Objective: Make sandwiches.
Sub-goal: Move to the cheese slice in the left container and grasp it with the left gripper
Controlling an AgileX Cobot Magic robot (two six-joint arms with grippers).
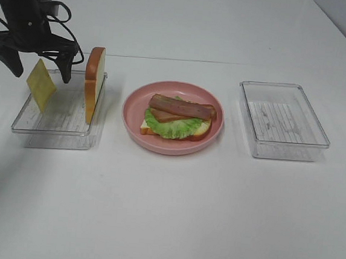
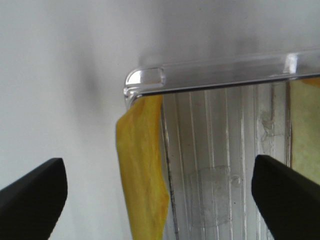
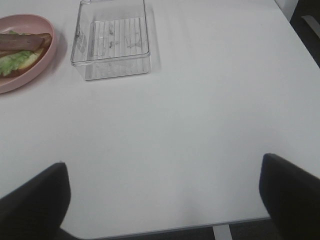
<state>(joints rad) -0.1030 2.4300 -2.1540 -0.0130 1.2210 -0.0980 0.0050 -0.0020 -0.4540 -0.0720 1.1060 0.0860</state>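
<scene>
The yellow cheese square (image 1: 41,84) leans on edge against the left wall of the left clear tray (image 1: 58,128). My left gripper (image 1: 37,69) hangs just above it, jaws wide open, touching nothing. In the left wrist view the cheese (image 2: 142,165) lies against the tray's corner (image 2: 145,77) between my open fingertips (image 2: 35,195). A bread slice (image 1: 93,83) stands upright against that tray's right wall. On the pink plate (image 1: 131,123) lie a bread slice (image 1: 146,129), lettuce (image 1: 173,128) and bacon (image 1: 181,108), stacked. My right gripper (image 3: 165,200) is open and empty.
A second clear tray (image 1: 283,121) stands right of the plate with nothing in it; the right wrist view shows it (image 3: 112,40) and the plate's rim (image 3: 30,72). The table's near edge (image 3: 165,227) lies close under the right gripper.
</scene>
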